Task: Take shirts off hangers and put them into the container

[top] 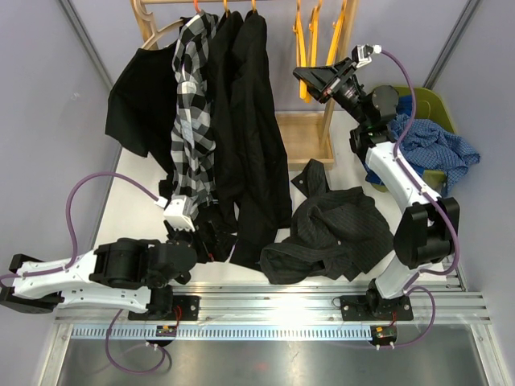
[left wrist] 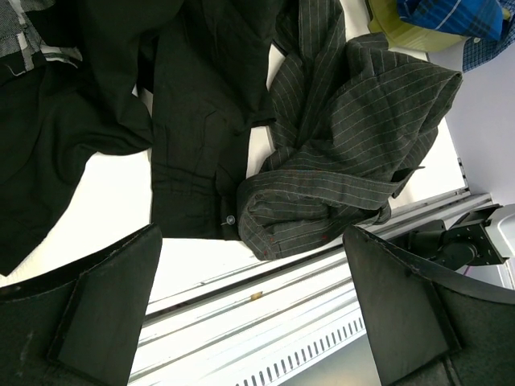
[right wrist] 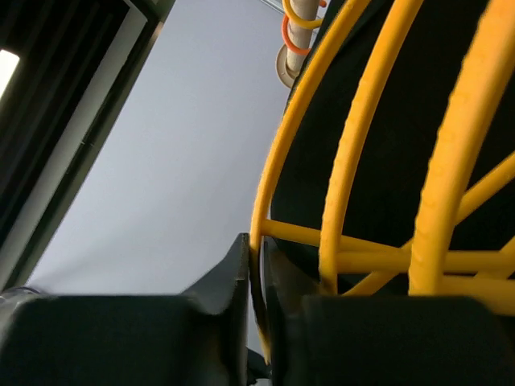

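Nearest me, over the white bench, the left gripper (left wrist: 251,241) hangs with its fingers spread wide, holding nothing, beside hanging shirt tails. On the pale wooden rack (top: 310,137) a black-and-white plaid shirt (top: 193,104) and plain black button-up shirts (top: 249,121) hang on hangers; I judge that the work left. A charcoal pinstripe shirt (top: 338,229) lies crumpled by the front edge, off its hanger but not binned. The right gripper (top: 304,79) is pinched on a bare orange-yellow plastic hanger (right wrist: 273,229). Towards the far-right corner, blue checked shirts (top: 438,145) fill the olive-green plastic basket (top: 426,98). I can read no writing anywhere.
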